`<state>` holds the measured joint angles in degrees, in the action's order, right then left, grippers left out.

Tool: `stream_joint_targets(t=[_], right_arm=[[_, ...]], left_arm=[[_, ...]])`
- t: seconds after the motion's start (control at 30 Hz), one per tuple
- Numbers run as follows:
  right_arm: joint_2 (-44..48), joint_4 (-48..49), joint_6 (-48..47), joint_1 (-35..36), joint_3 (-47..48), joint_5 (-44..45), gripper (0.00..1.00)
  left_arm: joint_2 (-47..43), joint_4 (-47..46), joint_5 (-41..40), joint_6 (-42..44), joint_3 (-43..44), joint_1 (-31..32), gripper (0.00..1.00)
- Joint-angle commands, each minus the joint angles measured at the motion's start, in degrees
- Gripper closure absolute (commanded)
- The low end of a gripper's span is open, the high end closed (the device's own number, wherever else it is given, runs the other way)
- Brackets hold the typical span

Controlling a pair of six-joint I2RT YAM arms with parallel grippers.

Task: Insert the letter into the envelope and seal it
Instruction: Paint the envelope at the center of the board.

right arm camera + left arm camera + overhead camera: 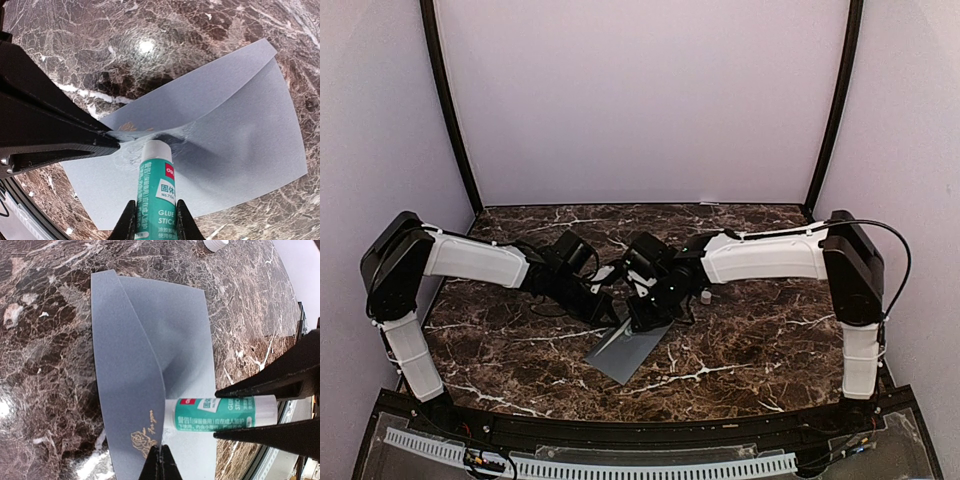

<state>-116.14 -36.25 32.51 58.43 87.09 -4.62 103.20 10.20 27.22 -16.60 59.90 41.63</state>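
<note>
The slate-grey envelope (632,352) lies on the marble table between the arms. Its pointed flap (127,365) is lifted off the body. My left gripper (161,449) is shut on the flap's tip, by a gold print. My right gripper (155,202) is shut on a green and white glue stick (154,175). The stick's white tip presses on the envelope body (240,135) under the raised flap, where shiny glue smears show. In the right wrist view the left gripper (116,142) shows at the left. The letter is hidden.
A small white cap (704,296) lies on the table just right of the right gripper, and also shows in the left wrist view (216,244). The dark marble table (770,340) has white walls at the back and sides. A black rail (620,430) runs along the near edge.
</note>
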Motion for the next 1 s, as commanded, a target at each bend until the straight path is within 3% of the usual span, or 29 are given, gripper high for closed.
stream_joint_targets(t=[0.0,0.97], right_arm=[[-2.3,-4.2,-1.2,-1.8,-1.5,4.4,1.0],[-3.7,-4.1,-2.7,-4.1,-0.6,7.5,1.0]], left_arm=[[0.0,0.5,2.2,1.4,-0.2,0.6,1.0],[0.0,0.7,2.4,1.6,0.0,0.7,1.0]])
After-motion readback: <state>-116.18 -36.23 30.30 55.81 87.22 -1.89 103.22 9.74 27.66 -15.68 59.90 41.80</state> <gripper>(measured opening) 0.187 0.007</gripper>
